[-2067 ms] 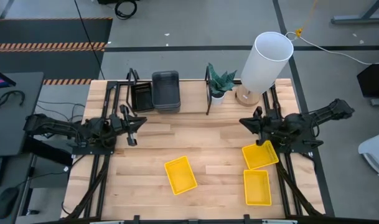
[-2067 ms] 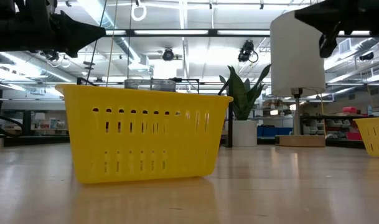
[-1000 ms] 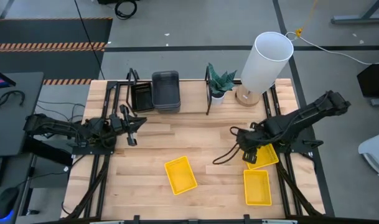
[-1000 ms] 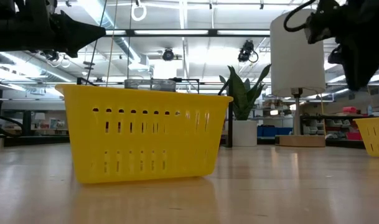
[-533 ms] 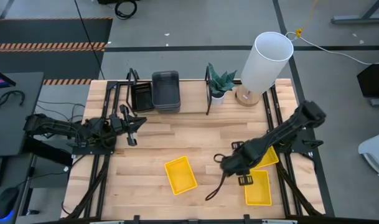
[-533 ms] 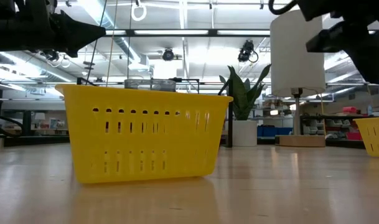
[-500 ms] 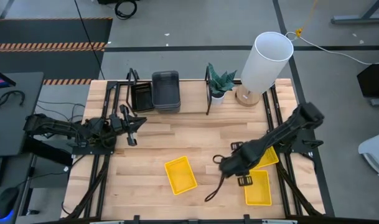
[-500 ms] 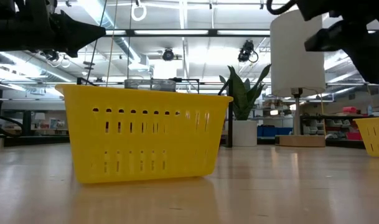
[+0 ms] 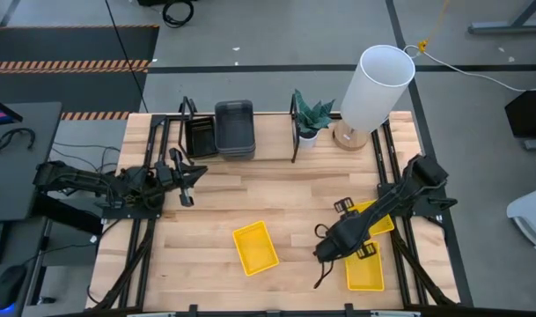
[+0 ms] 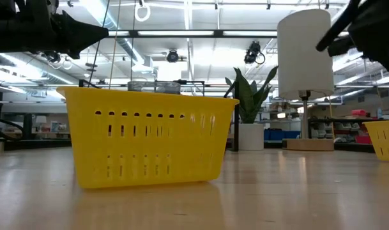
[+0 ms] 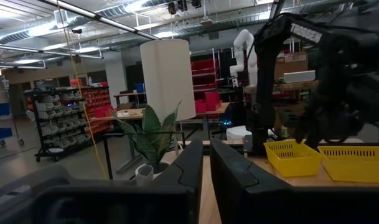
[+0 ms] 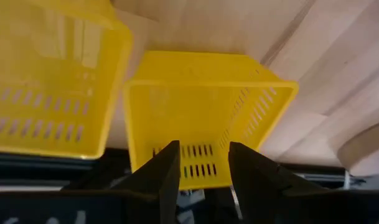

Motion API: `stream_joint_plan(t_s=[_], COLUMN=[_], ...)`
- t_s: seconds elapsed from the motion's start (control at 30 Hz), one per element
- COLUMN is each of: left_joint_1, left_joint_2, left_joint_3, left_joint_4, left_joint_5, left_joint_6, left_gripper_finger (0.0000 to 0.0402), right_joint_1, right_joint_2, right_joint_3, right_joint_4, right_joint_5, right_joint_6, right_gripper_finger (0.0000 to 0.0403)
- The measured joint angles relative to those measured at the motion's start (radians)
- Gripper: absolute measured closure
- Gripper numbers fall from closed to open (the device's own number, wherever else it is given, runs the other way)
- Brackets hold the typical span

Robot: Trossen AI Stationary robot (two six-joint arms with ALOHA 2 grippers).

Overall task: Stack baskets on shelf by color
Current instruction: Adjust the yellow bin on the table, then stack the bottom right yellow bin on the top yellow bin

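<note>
Three yellow baskets rest on their bottoms on the tabletop: one near the middle [image 9: 254, 246], large in the low view [image 10: 149, 137], and two by the right edge [image 9: 373, 222] [image 9: 365, 267]. A black basket [image 9: 200, 137] and stacked dark grey baskets [image 9: 235, 129] sit on the shelf [image 9: 269, 139] at the far edge. My right gripper [image 9: 331, 249] hangs open above the two right baskets, and one of them [image 12: 205, 106] shows between and beyond its fingers [image 12: 203, 149]. My left gripper [image 9: 187, 182] waits shut at the left [image 11: 205, 158].
A lamp with a tall white shade [image 9: 378, 86] and a small potted plant [image 9: 310, 119] stand at the far edge, right of the shelf's end loop [image 9: 296, 110]. Black rails run along both table sides. Bare wood lies between the middle basket and the shelf.
My right arm has swung out from the right side toward the table's near edge and a little left, tipping downward over the two right yellow baskets. The baskets have stayed where they were.
</note>
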Motion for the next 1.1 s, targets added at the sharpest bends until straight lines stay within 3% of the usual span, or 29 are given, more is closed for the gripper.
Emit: stream_joint_plan(t_s=[0.2,0.43,0.67,0.8,0.93,1.1], left_joint_1=[0.0,0.0,0.0,0.0,0.0,0.0], left_joint_2=[0.0,0.0,0.0,0.0,0.0,0.0], left_joint_3=[0.0,0.0,0.0,0.0,0.0,0.0], left_joint_4=[0.001,0.0,0.0,0.0,0.0,0.0], left_joint_5=[0.0,0.0,0.0,0.0,0.0,0.0], left_joint_6=[0.0,0.0,0.0,0.0,0.0,0.0], left_gripper_finger=[0.0374,0.0363,0.0367,0.0373,0.0371,0.0362], right_joint_1=[-0.052,-0.127,-0.215,-0.242,-0.25,-0.231], right_joint_2=[-0.094,-0.105,-0.105,-0.105,-0.105,-0.106], right_joint_3=[-0.188,-0.3,-0.244,-0.153,-0.04,0.057], right_joint_4=[0.129,0.321,0.534,0.587,0.511,0.38], right_joint_5=[-0.032,0.072,0.38,0.461,0.402,0.087], right_joint_6=[0.036,-0.047,-0.153,-0.201,-0.199,-0.096], right_gripper_finger=[0.0261,0.0261,0.0263,0.0266,0.0269,0.0272])
